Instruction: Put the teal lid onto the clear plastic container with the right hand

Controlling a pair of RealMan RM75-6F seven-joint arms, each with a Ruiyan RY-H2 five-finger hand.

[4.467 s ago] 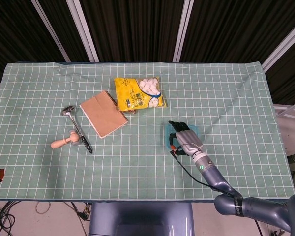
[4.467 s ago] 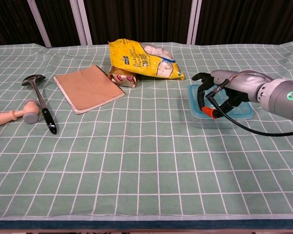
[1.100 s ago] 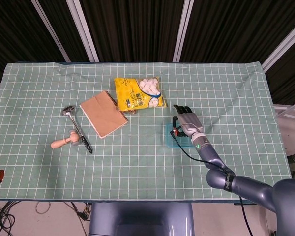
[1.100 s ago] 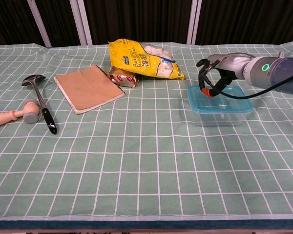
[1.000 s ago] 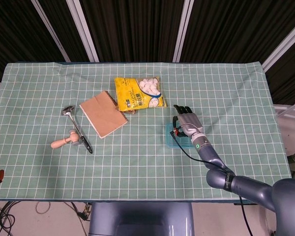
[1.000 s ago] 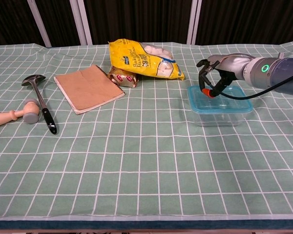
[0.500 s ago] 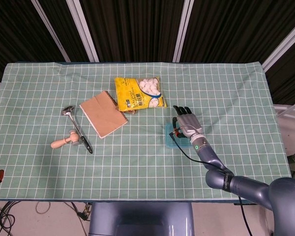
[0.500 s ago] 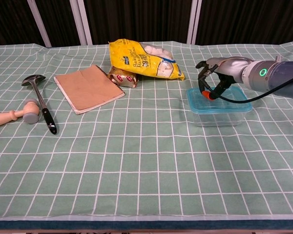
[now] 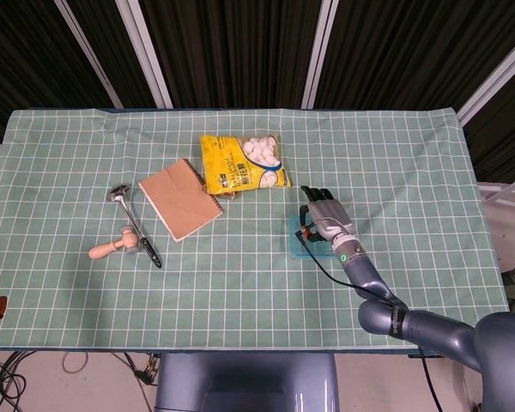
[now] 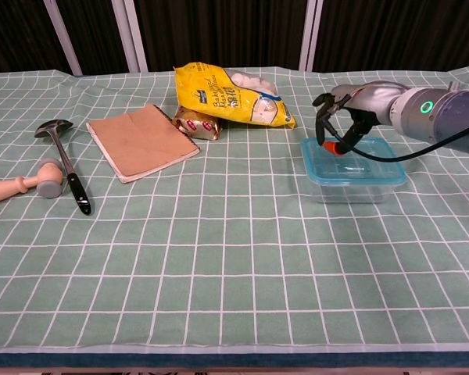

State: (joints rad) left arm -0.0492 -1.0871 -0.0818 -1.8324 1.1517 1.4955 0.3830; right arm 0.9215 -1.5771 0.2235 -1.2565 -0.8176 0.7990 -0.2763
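The clear plastic container (image 10: 350,187) stands right of centre on the green checked cloth, and the teal lid (image 10: 361,166) lies on top of it. My right hand (image 10: 350,105) hovers over the container's far left corner with its fingers spread and curved downward, holding nothing. In the head view the right hand (image 9: 325,215) covers much of the lid (image 9: 297,244). A black cable hangs from the hand over the lid. My left hand shows partly at the head view's left edge.
A yellow snack bag (image 10: 230,94) lies behind and to the left of the container. Further left are a brown notebook (image 10: 141,141), a metal ladle (image 10: 59,152) and a wooden mallet (image 10: 23,186). The cloth's front edge runs close below.
Since 4.5 s ago my right hand has shifted to the container's far left corner. Over the last second it has barely moved.
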